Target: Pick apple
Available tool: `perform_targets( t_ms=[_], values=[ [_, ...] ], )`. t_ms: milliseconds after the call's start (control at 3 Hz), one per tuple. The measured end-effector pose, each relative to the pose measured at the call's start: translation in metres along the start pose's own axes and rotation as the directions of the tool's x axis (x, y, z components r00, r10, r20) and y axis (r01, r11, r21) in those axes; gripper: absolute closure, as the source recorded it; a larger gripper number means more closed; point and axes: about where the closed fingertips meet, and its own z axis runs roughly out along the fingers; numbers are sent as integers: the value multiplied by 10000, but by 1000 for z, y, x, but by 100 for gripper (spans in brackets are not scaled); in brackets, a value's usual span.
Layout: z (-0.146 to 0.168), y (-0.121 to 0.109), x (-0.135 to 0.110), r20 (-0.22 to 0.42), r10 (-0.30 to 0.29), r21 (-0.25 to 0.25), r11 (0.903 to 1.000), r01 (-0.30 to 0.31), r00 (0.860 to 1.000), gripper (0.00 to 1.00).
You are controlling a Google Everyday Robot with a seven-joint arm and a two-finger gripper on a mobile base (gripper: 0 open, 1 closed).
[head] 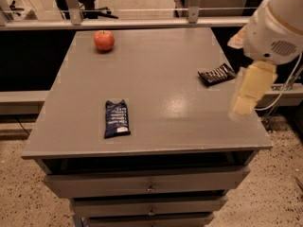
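The apple (104, 40), small, round and red-orange, sits on the grey tabletop (161, 79) near its far left corner. My gripper (245, 98), pale yellow below a white arm housing, hangs over the table's right edge, just in front of a dark snack bar. It is far to the right of the apple and nearer the front, and holds nothing that I can see.
A dark blue snack packet (116, 119) lies at the front left of the tabletop. A dark striped snack bar (216, 74) lies near the right edge. The table has drawers (150, 186) below. A metal rail (142, 22) runs behind it.
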Motion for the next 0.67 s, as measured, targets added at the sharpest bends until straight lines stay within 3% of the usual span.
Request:
perform_targets(
  t_ms=[333,667],
  values=[
    [35,-19,-60,1310,128,-651,9979,-43,9913,0],
    [70,-42,-127,2764,773,-1257,9911,-437,9579,0]
  ],
)
